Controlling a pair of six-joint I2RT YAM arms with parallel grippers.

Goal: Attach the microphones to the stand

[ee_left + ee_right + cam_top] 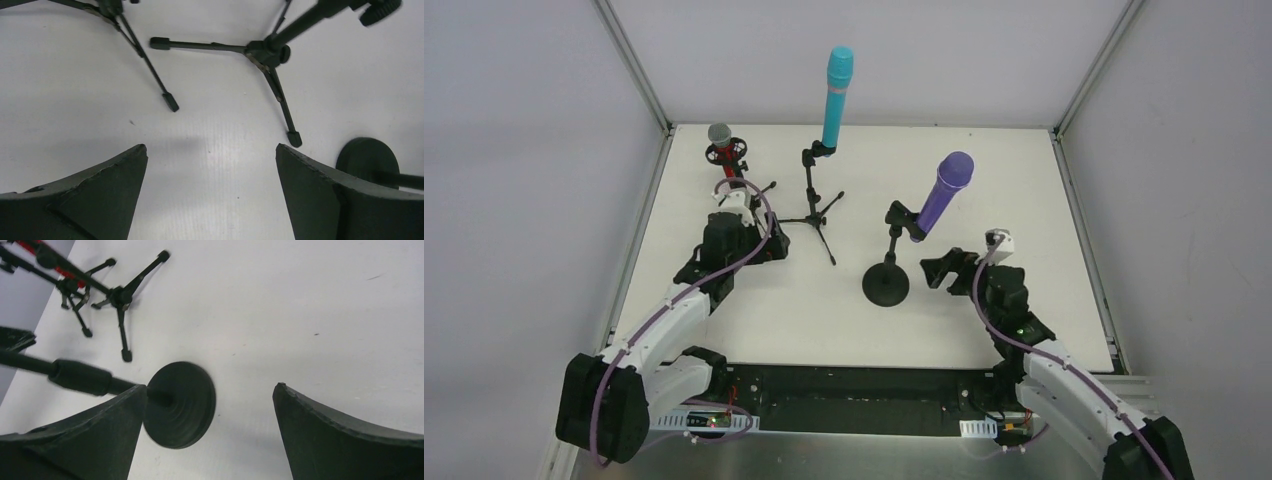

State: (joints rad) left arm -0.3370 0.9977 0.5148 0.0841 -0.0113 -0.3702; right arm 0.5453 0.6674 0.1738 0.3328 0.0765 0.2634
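Stands of black tube hold the red microphone, grey mesh head, far left; smooth cyan microphone upright, far centre; purple microphone tilted, centre-right. Both the left gripper and right gripper gape, empty.

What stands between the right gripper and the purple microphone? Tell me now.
Nothing visible does. The right gripper, jaws open, sits just right of the round-base stand, and the purple microphone already sits in that stand's clip, tilted, higher than the gripper. No other object lies between them.
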